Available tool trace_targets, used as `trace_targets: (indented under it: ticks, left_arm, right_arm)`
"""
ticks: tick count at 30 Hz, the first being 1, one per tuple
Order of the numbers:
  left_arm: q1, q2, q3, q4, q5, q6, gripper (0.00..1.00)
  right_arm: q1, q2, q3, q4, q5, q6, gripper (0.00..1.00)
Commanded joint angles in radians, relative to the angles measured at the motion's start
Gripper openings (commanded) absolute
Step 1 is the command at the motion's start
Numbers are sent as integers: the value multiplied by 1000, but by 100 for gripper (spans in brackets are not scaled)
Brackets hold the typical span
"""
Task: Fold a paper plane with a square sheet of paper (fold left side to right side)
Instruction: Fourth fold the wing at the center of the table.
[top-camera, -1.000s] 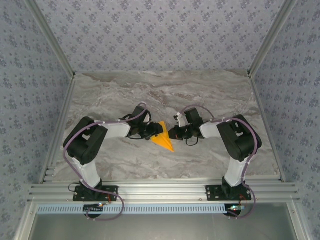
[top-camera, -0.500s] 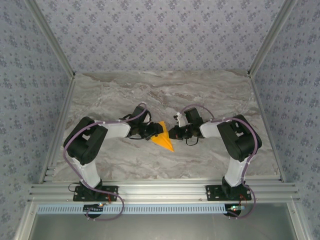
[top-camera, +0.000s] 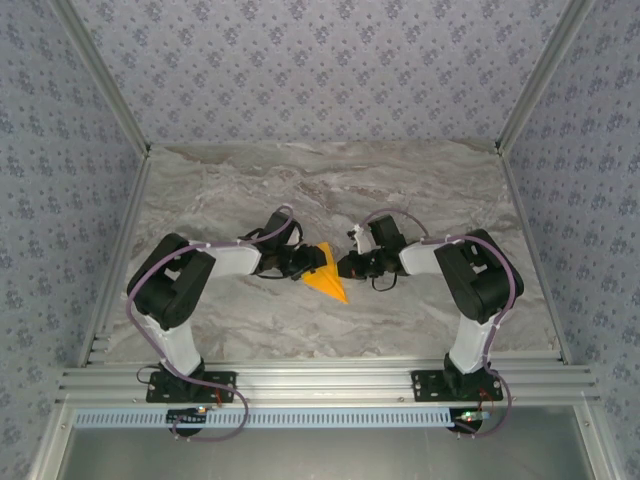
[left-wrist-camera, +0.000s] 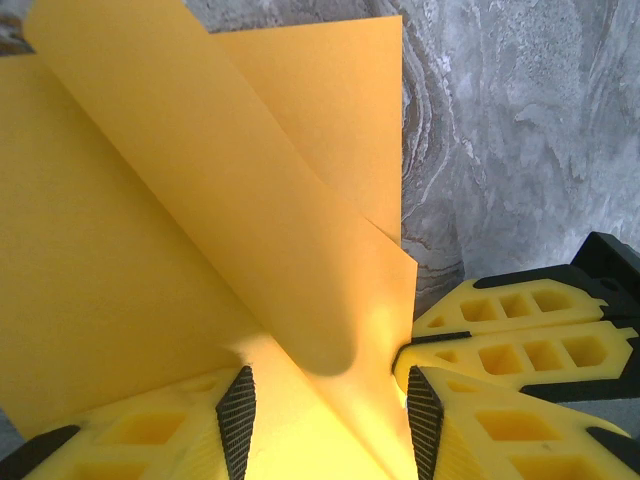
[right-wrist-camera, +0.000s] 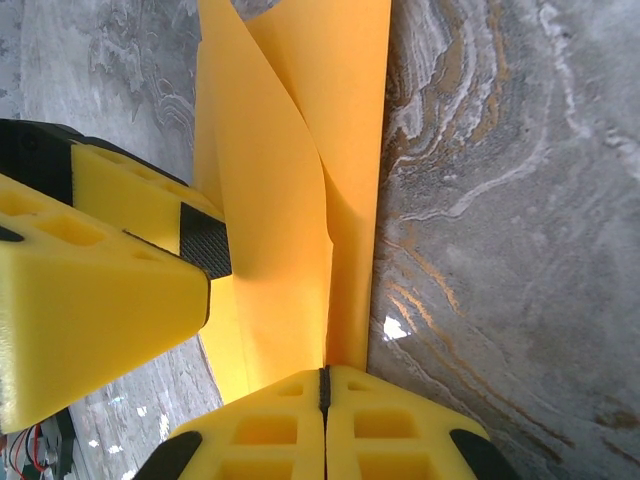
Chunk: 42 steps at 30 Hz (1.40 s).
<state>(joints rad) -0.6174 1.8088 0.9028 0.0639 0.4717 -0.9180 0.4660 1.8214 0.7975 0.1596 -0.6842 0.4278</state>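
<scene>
The square sheet of paper (top-camera: 326, 278), bright orange, lies at the table's middle folded into a pointed triangle, tip toward the near edge. My left gripper (top-camera: 303, 265) meets it from the left and my right gripper (top-camera: 343, 268) from the right. In the left wrist view a raised flap of the paper (left-wrist-camera: 120, 250) runs between the jaws of the left gripper (left-wrist-camera: 330, 415), which stand apart. In the right wrist view the right gripper (right-wrist-camera: 323, 385) is shut, and a crease of the paper (right-wrist-camera: 270, 200) runs into its closed tips. A left fingertip (right-wrist-camera: 100, 290) sits beside that flap.
The marble table (top-camera: 420, 190) stretches bare behind and to both sides of the grippers. Patterned walls and aluminium rails (top-camera: 320, 380) bound it. Both arm bases stand at the near edge.
</scene>
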Motion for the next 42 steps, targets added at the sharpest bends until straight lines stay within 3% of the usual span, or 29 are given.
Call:
trace_targets:
  ticks: [1, 17, 42]
  left_arm:
    - [-10, 32, 11, -27, -2, 11, 46]
    - [-11, 37, 12, -27, -2, 11, 46]
    - [-10, 40, 16, -28, 2, 12, 46]
  right_arm:
    - [-3, -18, 22, -29, 20, -17, 7]
    - [2, -47, 30, -38, 24, -14, 7]
    - [20, 33, 54, -95, 66, -44, 7]
